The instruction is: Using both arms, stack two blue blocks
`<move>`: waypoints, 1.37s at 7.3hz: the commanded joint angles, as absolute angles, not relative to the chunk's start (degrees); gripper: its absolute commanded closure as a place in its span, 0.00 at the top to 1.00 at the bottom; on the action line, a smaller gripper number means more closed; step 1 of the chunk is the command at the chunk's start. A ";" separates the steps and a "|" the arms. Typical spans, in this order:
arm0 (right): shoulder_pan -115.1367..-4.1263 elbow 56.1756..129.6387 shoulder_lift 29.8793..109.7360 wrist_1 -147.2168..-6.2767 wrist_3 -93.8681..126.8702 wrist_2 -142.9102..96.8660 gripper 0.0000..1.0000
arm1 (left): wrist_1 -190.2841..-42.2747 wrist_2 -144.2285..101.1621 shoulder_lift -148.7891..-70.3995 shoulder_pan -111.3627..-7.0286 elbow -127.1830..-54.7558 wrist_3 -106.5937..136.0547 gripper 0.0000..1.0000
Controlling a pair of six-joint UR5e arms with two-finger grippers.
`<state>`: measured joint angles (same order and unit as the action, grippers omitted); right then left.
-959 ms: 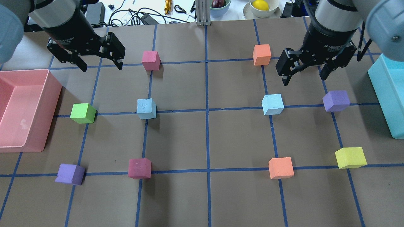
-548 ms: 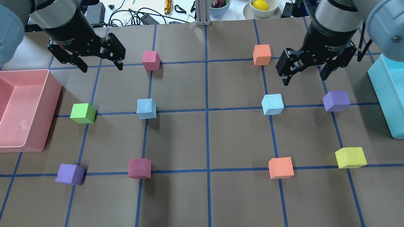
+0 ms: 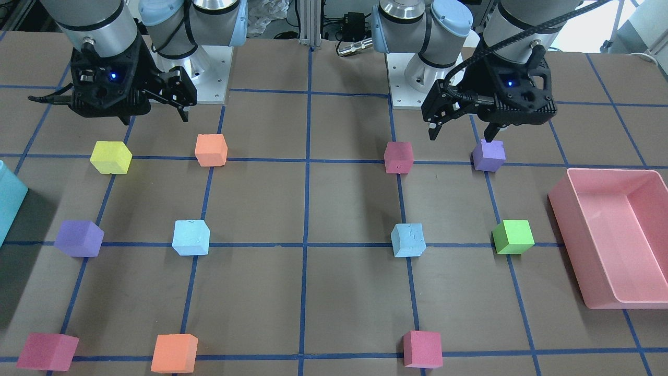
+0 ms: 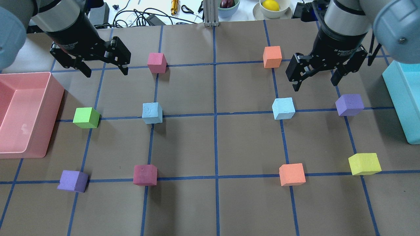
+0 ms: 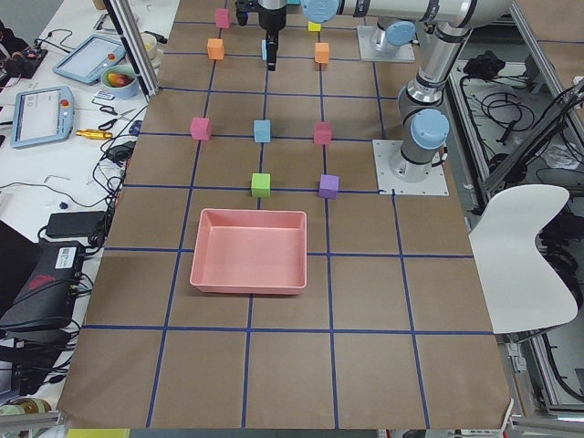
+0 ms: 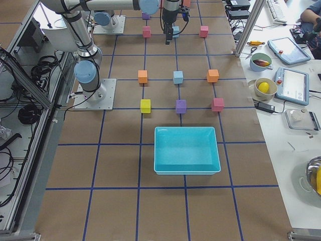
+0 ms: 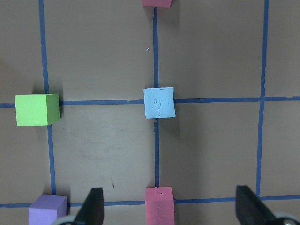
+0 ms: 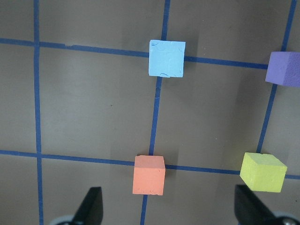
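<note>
Across the brown paper-covered counter (image 4: 249,147), ruled into squares by blue tape, the two largest things are cut off. The teal bin (image 4: 405,98) runs past the overhead view's right edge and the pink bin (image 4: 29,111) past its left. Next in size, the silver-grey left arm (image 4: 62,23) and right arm (image 4: 344,19) enter from that view's top corners, with their upper links out of frame.

The left gripper (image 4: 105,70) hangs above the counter's left half, released, its black fingers spread wide with nothing between them. The right gripper (image 4: 315,83) hangs over the right half, equally released and empty. In each wrist view only two dark fingertips show at the bottom edge.

Both blue blocks sit on tape crossings in the middle row, well apart, with the centre line between them. The left blue block (image 4: 152,112) is a pale sky-blue foam cube whose top face is scratched and pitted, and it lies between the green cube (image 4: 86,117) and the centre line. The right blue block (image 4: 283,108) matches it in colour, has a small dent near one top edge, and lies between the centre line and a purple cube (image 4: 349,104). In the side views both blocks are too small to show any surface detail.
</note>
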<state>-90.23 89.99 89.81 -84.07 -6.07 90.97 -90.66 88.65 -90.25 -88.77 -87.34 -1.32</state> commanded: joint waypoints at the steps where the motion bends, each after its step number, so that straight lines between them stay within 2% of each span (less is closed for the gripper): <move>1: -89.83 90.35 82.75 -85.07 -6.77 90.44 1.00 | -90.53 88.59 -90.18 -88.77 -87.45 -1.32 1.00; 5: -89.38 91.75 67.80 -104.11 -6.94 90.61 1.00 | -90.79 88.68 -90.70 -88.94 -87.54 -1.32 1.00; 8: -89.38 99.55 66.36 -112.38 -6.94 90.44 1.00 | -89.91 88.59 -93.24 -88.86 -90.42 -1.32 1.00; 10: -89.39 105.18 66.36 -119.58 -7.73 90.61 1.00 | -79.86 88.51 -96.14 -88.95 -98.47 -0.97 1.00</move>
<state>-89.41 101.65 66.40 -114.98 -7.16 90.51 -85.53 88.51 -94.49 -88.91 -93.36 -1.10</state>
